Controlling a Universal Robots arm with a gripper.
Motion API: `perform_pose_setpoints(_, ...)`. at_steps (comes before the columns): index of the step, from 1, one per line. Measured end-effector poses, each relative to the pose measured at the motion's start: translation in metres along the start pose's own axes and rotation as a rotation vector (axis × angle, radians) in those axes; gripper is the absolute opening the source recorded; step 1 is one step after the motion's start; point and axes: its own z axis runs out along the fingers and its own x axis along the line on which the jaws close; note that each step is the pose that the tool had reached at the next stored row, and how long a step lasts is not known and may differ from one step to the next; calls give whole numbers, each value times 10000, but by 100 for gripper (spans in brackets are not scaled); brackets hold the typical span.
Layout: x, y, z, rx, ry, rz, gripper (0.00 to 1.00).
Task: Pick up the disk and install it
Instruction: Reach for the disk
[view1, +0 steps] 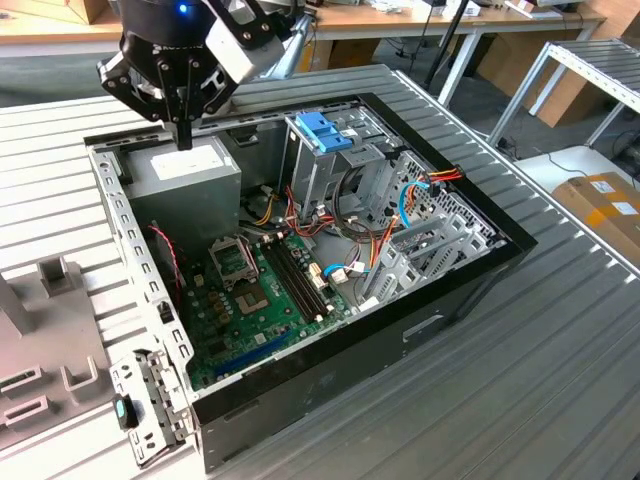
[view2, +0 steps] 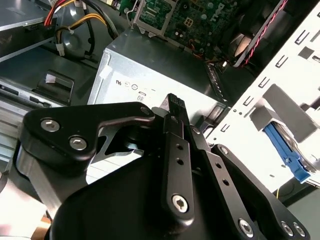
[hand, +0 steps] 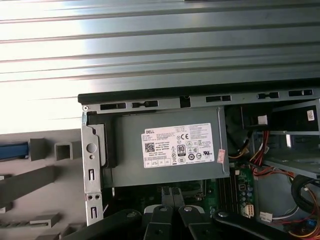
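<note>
My gripper (view1: 185, 132) hangs over the far left corner of the open computer case (view1: 330, 370), just above the grey power-supply box (view1: 190, 175). Its black fingers are pressed together with nothing between them, as both wrist views show (view2: 175, 102) (hand: 170, 194). The disk shows as a blue plastic edge (view2: 287, 155) tucked in a grey holder outside the case wall; the same blue edge (hand: 12, 150) appears in the first wrist view. Most of the disk is hidden by the holder.
Inside the case lie a green motherboard (view1: 260, 290), loose coloured cables (view1: 345, 235) and a metal drive cage topped by a blue latch (view1: 325, 130). The grey holder block (view1: 45, 340) sits on the ribbed metal table (view1: 520, 380) at the exterior view's left.
</note>
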Motion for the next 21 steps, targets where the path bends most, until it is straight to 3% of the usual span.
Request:
perform_pose_setpoints(12, 106, -8, -3, 0, 0, -1, 10)
perform_pose_setpoints(21, 230, -17, -6, 0, 0, -1, 10)
